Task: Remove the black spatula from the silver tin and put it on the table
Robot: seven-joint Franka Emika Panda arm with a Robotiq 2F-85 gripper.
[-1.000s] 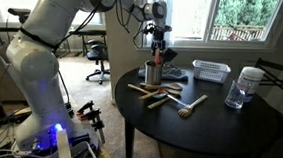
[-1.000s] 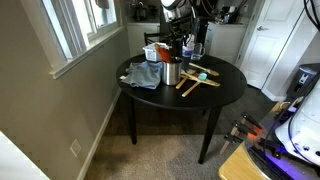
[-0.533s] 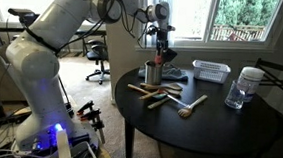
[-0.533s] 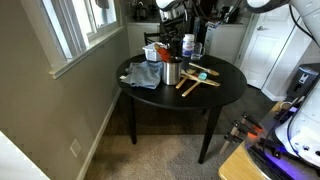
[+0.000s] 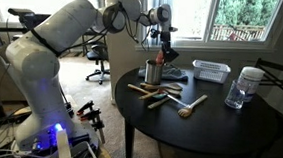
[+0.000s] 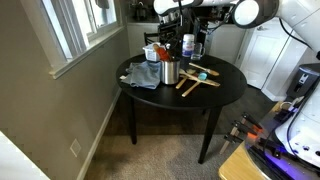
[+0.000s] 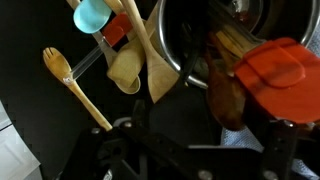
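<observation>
My arm, white and the largest thing in frame, reaches over from the left in an exterior view to the left part of the table, a round black top that shows in both exterior views. A grey cloth lies crumpled at the table's left edge in an exterior view, just beside the silver tin. The white slotted basket sits toward the far side, right of the tin, and the white plastic tub with a white lid stands further right, well apart from the tin. My gripper hangs directly above the tin, pointing down. In the wrist view its two dark fingers sit at the bottom edge with the jaws spread wide and nothing clamped between them. I cannot tell whether the fingertips touch any utensil. The tin stands upright on the table with several utensils poking out of it. The black spatula shows a broad flat head beside the gripper in an exterior view; in the wrist view that head shows outside the tin's rim. An orange utensil head lies over the tin's mouth in that view. Pale wooden spoons lie flat on the table near the tin, on its near and right side, and a blue-headed utensil lies just beside them.
</observation>
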